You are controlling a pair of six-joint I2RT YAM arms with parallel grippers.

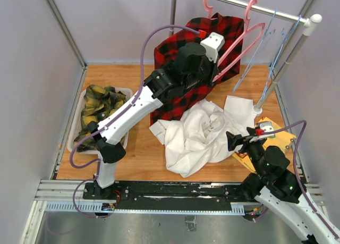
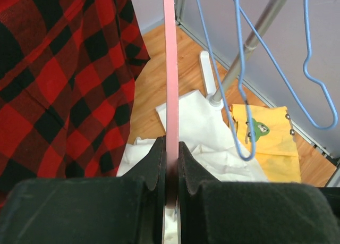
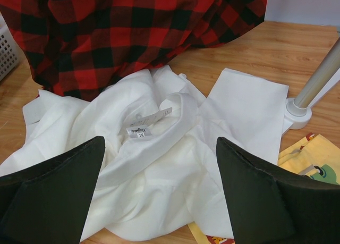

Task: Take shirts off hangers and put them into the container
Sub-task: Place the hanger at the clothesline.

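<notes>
One pink hanger [image 2: 169, 68] pinched in left claw [image 2: 170, 148] | right claw [image 3: 160, 143] wide | white shirt [image 3: 143, 169] lies just ahead of it

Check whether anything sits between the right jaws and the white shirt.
Nothing visible does. The right jaws stand open, facing the white shirt crumpled on the table, with only clear air between.

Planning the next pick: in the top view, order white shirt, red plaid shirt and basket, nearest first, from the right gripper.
1. White shirt, just left of the right gripper.
2. Red plaid shirt, farther back, centre.
3. Basket, far left.
</notes>
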